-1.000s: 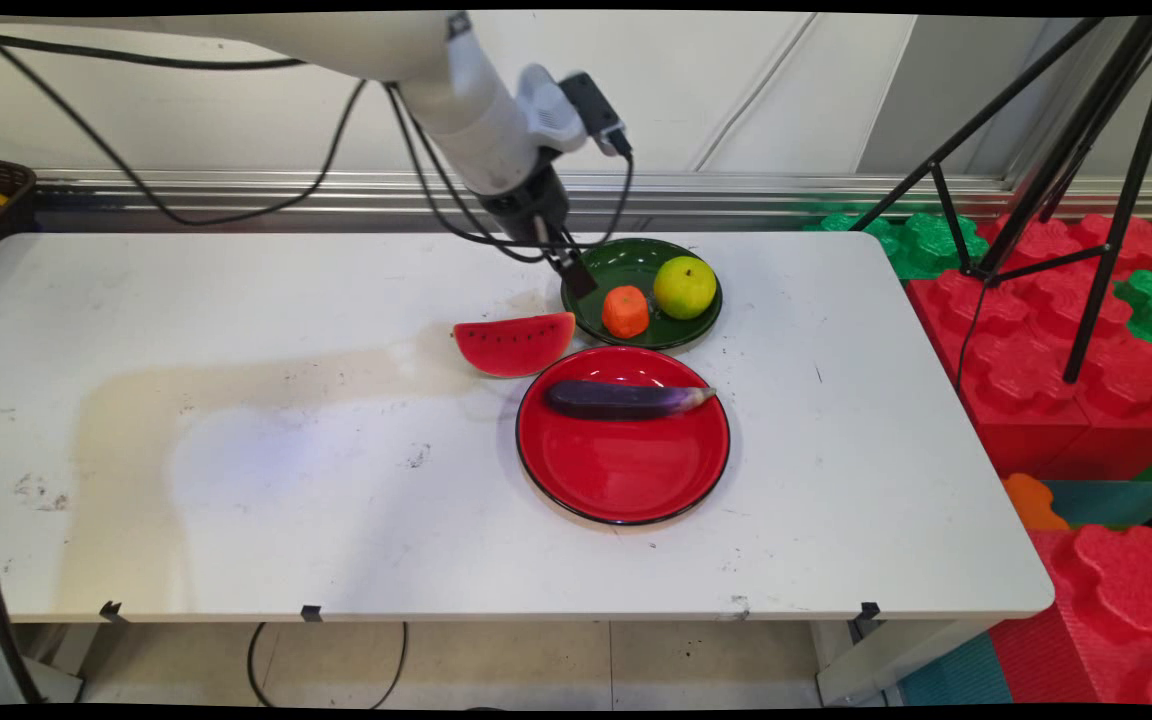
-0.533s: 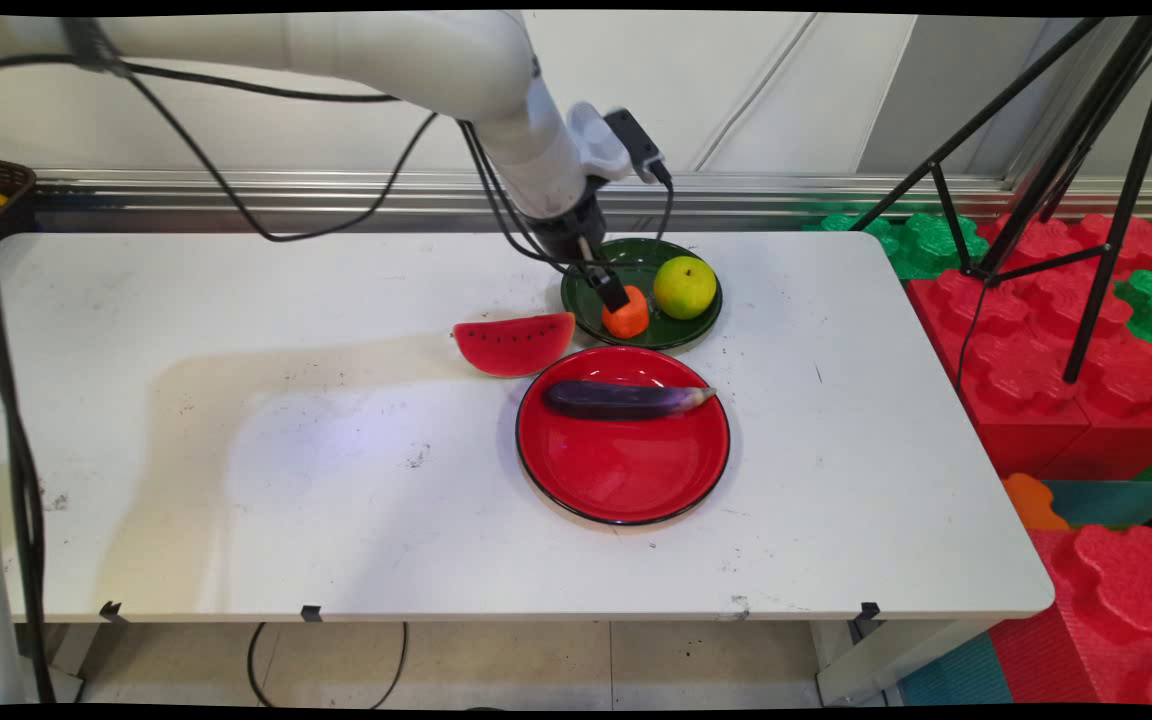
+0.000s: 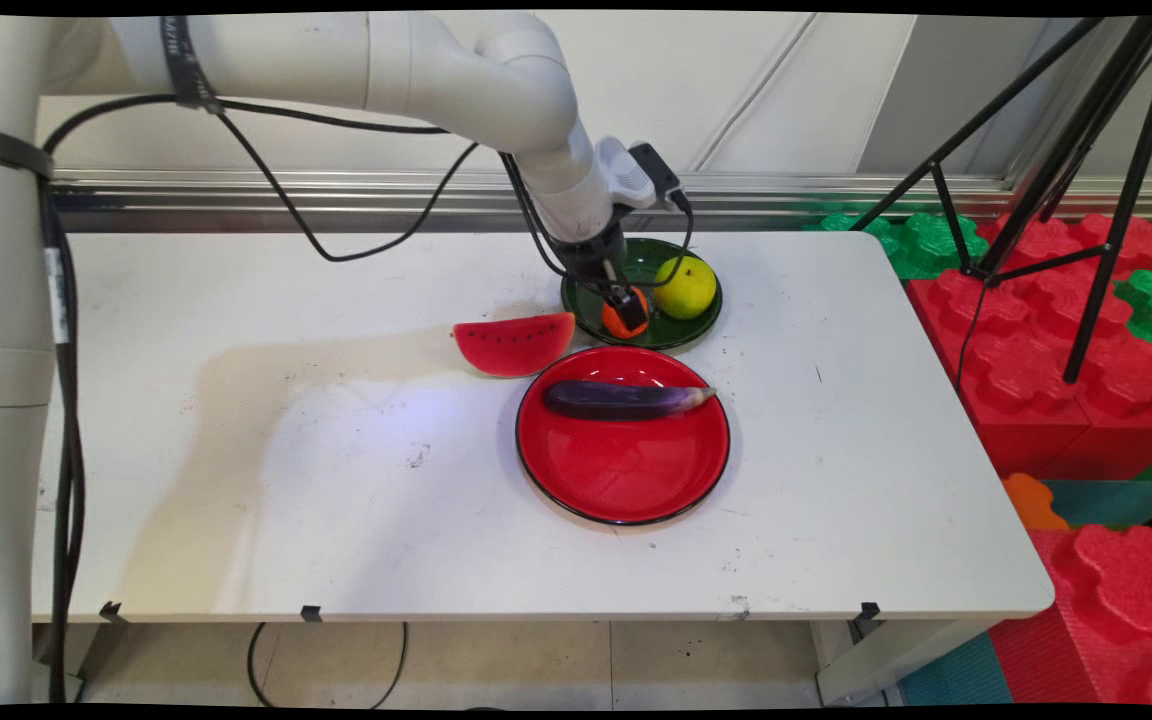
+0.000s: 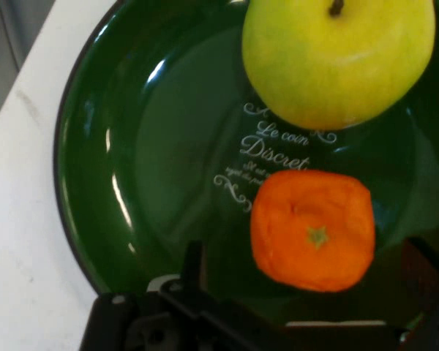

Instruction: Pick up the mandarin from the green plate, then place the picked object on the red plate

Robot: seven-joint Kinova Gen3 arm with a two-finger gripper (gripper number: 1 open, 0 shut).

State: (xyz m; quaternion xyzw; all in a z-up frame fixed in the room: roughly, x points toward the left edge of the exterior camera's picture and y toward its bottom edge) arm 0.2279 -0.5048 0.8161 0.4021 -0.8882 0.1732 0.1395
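My gripper (image 3: 626, 303) has come down onto the green plate (image 3: 674, 338) at the table's back middle and stands open. An orange mandarin (image 3: 615, 322) lies between its fingers. In the hand view the mandarin (image 4: 311, 230) sits just ahead of the gripper (image 4: 311, 262), with one finger (image 4: 193, 257) to its left and the other at the right edge. A yellow-green apple (image 3: 687, 287) rests on the same plate (image 4: 154, 146), just past the mandarin, and is seen large in the hand view (image 4: 336, 58).
A watermelon slice (image 3: 514, 343) lies on the table left of the green plate. In front of it a red plate (image 3: 626, 470) holds a purple eggplant (image 3: 621, 399). A black tripod (image 3: 1066, 200) and red and green foam blocks (image 3: 1086, 380) stand off the table's right side.
The gripper has moved right and down, from the green plate's left rim to the mandarin, and now straddles it. The fruit and plates have not moved.
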